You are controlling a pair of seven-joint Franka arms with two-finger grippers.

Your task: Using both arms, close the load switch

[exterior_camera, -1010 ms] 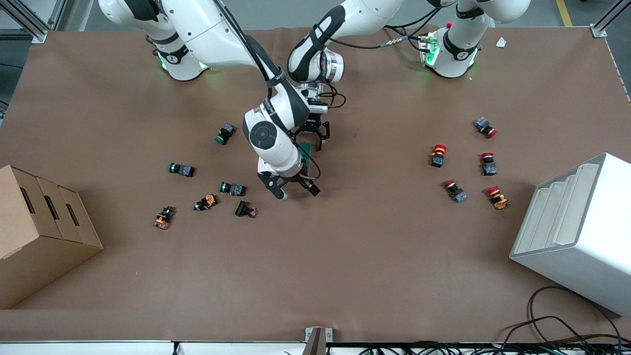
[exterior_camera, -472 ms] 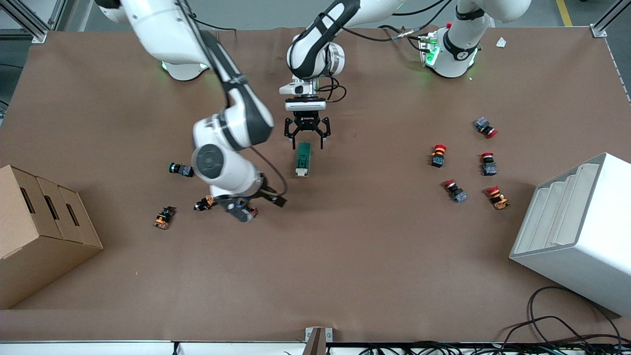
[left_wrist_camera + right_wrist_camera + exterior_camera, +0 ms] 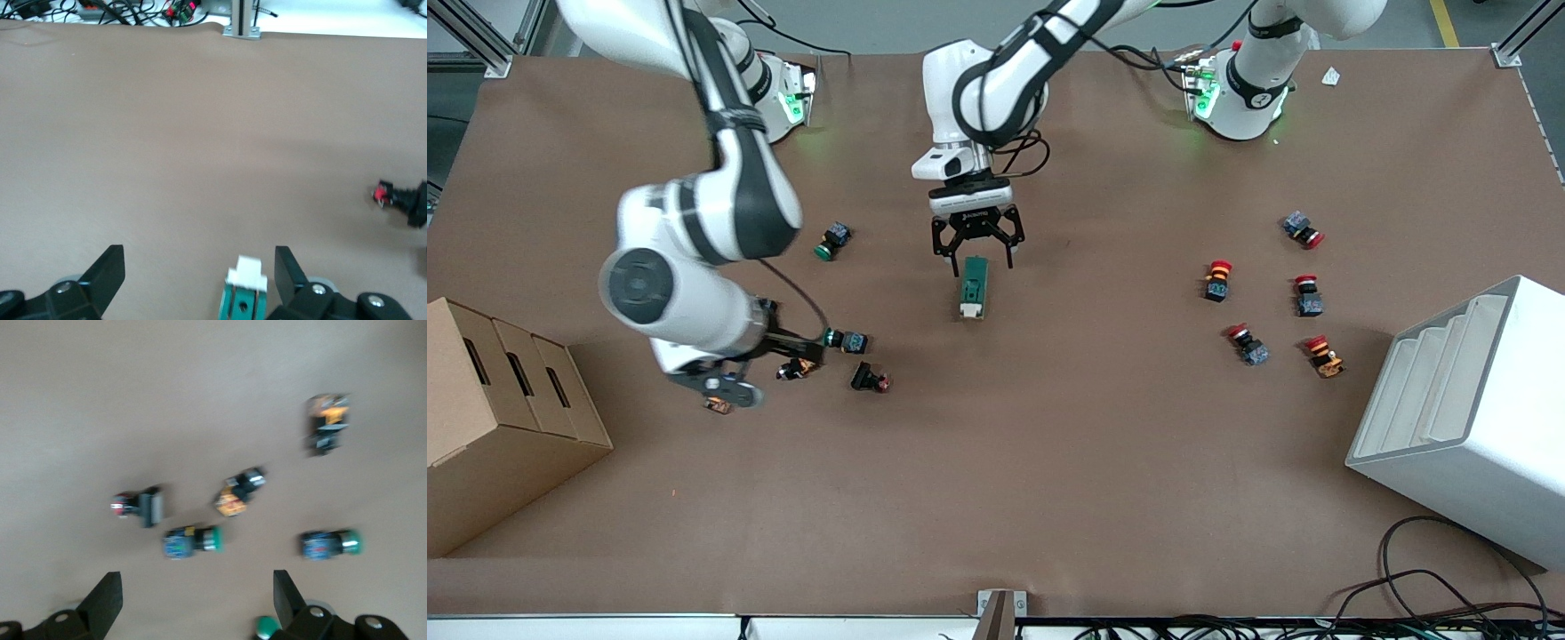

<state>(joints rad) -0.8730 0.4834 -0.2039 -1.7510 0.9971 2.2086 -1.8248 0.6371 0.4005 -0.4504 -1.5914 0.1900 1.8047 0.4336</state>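
Note:
The load switch (image 3: 972, 286) is a dark-green block with a white lever end that points toward the front camera. It lies flat on the brown table near the middle. My left gripper (image 3: 974, 256) hangs open well above the table, behind the switch's green end, touching nothing. In the left wrist view the switch (image 3: 241, 303) sits between the spread fingers, closer to one finger (image 3: 288, 272) than to the other. My right gripper (image 3: 772, 364) is open and empty over a cluster of push buttons toward the right arm's end of the table.
Green-capped buttons (image 3: 831, 242) (image 3: 847, 340) and orange-bodied ones (image 3: 796, 366) lie around the right gripper. Several red-capped buttons (image 3: 1218, 280) lie toward the left arm's end. A cardboard box (image 3: 498, 418) and a white rack (image 3: 1467, 409) stand at the table's two ends.
The right arm swung away from the load switch toward its own end of the table and now hangs over the push buttons. The left gripper stayed open and rose away from the switch. The switch has not moved.

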